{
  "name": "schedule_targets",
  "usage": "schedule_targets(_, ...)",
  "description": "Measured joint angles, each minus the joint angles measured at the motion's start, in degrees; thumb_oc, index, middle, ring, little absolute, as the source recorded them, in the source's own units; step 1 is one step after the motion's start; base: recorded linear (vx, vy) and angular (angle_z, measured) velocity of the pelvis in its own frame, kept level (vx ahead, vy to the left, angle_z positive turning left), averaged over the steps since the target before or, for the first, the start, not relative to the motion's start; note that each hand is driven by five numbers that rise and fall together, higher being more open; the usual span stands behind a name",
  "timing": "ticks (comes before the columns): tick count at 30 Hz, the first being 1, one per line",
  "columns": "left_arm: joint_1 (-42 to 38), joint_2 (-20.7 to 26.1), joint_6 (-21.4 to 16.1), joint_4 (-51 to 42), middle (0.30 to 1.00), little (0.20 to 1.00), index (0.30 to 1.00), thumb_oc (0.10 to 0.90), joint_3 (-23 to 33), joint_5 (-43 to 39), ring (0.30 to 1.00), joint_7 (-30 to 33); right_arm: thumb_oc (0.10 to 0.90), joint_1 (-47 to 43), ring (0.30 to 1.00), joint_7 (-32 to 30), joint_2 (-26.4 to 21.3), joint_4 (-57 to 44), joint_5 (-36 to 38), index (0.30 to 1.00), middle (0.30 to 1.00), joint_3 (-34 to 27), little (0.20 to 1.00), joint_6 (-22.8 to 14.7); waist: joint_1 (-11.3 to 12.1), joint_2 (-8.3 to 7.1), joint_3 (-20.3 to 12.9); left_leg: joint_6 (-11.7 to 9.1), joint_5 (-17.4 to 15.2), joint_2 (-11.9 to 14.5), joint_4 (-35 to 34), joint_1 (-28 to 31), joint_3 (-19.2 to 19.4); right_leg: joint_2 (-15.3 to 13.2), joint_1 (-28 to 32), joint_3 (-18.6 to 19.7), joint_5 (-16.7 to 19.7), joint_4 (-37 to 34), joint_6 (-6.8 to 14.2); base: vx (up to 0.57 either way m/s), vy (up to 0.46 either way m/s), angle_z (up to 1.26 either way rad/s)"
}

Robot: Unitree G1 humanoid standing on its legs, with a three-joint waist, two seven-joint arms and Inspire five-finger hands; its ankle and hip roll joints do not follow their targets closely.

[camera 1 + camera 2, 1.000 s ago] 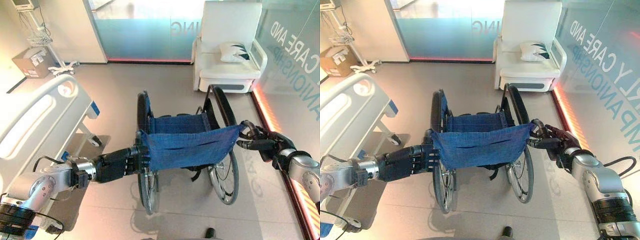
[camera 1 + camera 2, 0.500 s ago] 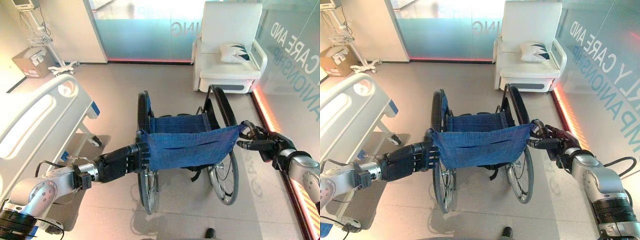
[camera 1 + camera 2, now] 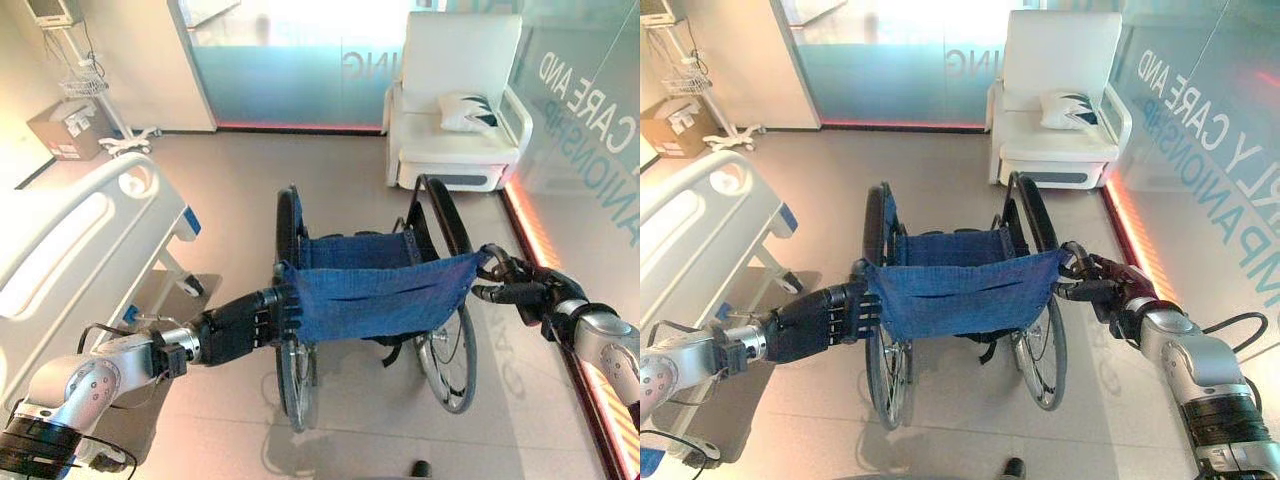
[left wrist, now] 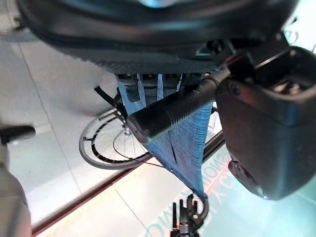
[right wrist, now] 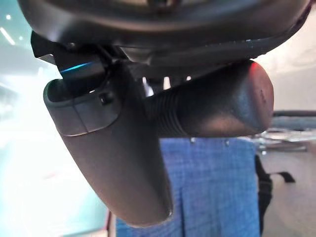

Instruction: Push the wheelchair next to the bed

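A wheelchair (image 3: 375,295) with a blue cloth back and black wheels stands mid-floor, facing away from me. The white bed (image 3: 70,250) with its side rail lies to its left, a gap of floor between them. My left hand (image 3: 245,325) is open at the left push handle (image 4: 168,111), fingers not closed over the ribbed grip. On the other side, my right hand (image 3: 525,292) is open around the right push handle (image 5: 212,106), thumb across it.
A white armchair (image 3: 455,100) with a pillow (image 3: 468,112) stands ahead on the right, against a glass wall (image 3: 590,130). A cardboard box (image 3: 65,130) and a wheeled stand (image 3: 95,85) sit at the far left. Open floor lies ahead of the wheelchair.
The whole picture has shifted slightly downward, so the camera has moved. My left arm has stretched a little further forward. Both hands have stayed open at the handles.
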Motion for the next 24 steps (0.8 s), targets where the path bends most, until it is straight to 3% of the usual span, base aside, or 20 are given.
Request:
schedule_targets(1,-0.24,0.07,0.00,0.00,0.900,0.900,0.900,0.800,-0.08,0.57,0.900,-0.15,0.762,0.00,0.844,0.00,0.00,0.00,0.01,0.844,0.844,0.01,0.844,0.07,0.01,-0.02,0.00,0.00,0.00,0.00,-0.01,0.01,0.04,0.00,-0.01,0.01,0.00,0.00,0.00,0.00,0.000,0.00)
schedule_targets(2,-0.43,0.40,-0.01,0.00,0.900,0.900,0.900,0.800,-0.45,0.67,0.900,-0.17,0.467,0.00,0.401,0.00,-0.01,-0.01,0.00,0.401,0.401,0.32,0.401,0.19,-0.02,-0.05,-0.02,0.00,0.00,-0.01,-0.02,0.06,0.09,0.01,-0.01,0.03,0.02,0.00,0.01,0.01,-0.011,-0.04)
schedule_targets(3,-0.59,0.80,-0.01,0.00,0.900,0.900,0.900,0.800,-0.78,0.66,0.900,-0.11,0.400,-0.03,0.300,0.00,-0.04,0.00,0.00,0.300,0.300,0.64,0.300,0.22,-0.02,-0.07,-0.04,0.00,0.00,-0.01,-0.02,0.18,0.17,0.04,0.03,0.06,0.03,0.00,0.01,0.02,-0.011,-0.03)
schedule_targets(4,-1.01,1.38,-0.01,0.00,0.540,0.540,0.540,0.560,-1.40,0.66,0.540,-0.06,0.400,-0.06,0.300,0.01,-0.17,0.00,-0.03,0.300,0.300,0.96,0.300,0.26,-0.02,-0.14,-0.08,0.00,0.00,-0.02,-0.02,0.18,0.19,0.04,0.03,0.06,0.05,0.00,0.02,0.00,0.000,0.00)
schedule_targets(5,-1.43,1.92,-0.01,0.01,0.300,0.300,0.300,0.400,-2.03,0.66,0.300,0.10,0.400,-0.24,0.300,0.01,-0.43,0.00,-0.24,0.300,0.300,1.66,0.300,0.29,-0.03,-0.27,-0.18,0.00,0.00,-0.01,-0.02,0.19,0.20,0.04,0.03,0.08,0.05,0.00,0.03,0.00,0.000,0.00)
schedule_targets(24,-3.11,1.31,0.11,0.48,0.300,0.300,0.300,0.400,-7.35,-1.56,0.300,3.63,0.400,-4.15,0.300,0.25,-2.12,0.51,-2.51,0.300,0.300,6.39,0.300,3.03,-1.35,-1.08,-0.47,0.00,0.00,-0.05,-0.15,0.49,0.31,0.06,0.07,0.18,0.06,-0.01,0.06,0.00,0.000,0.00)
